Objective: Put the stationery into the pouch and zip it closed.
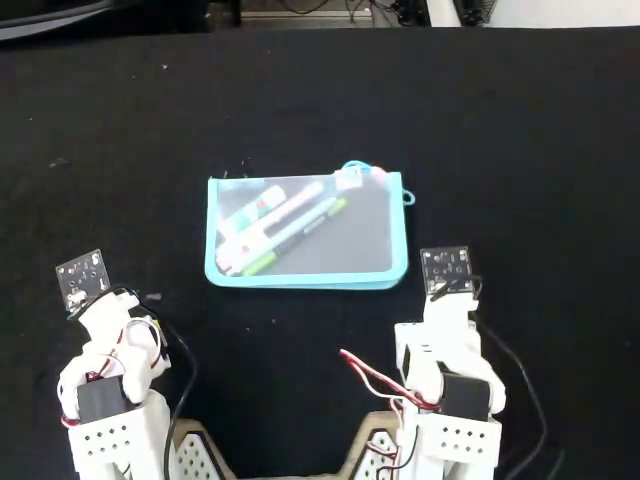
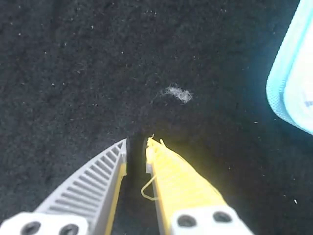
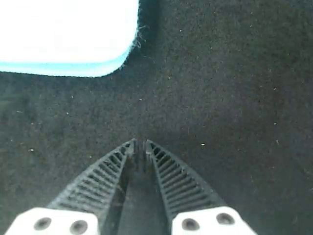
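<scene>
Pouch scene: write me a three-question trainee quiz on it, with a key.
1. True or false: the pens lie inside the pouch.
2. The right arm's jaws are: A) shut on a pen; B) shut, holding nothing; C) wide open over the pouch.
3. Fill in: the pouch lies on a ____ table.
Key: 1 true; 2 B; 3 black.
</scene>
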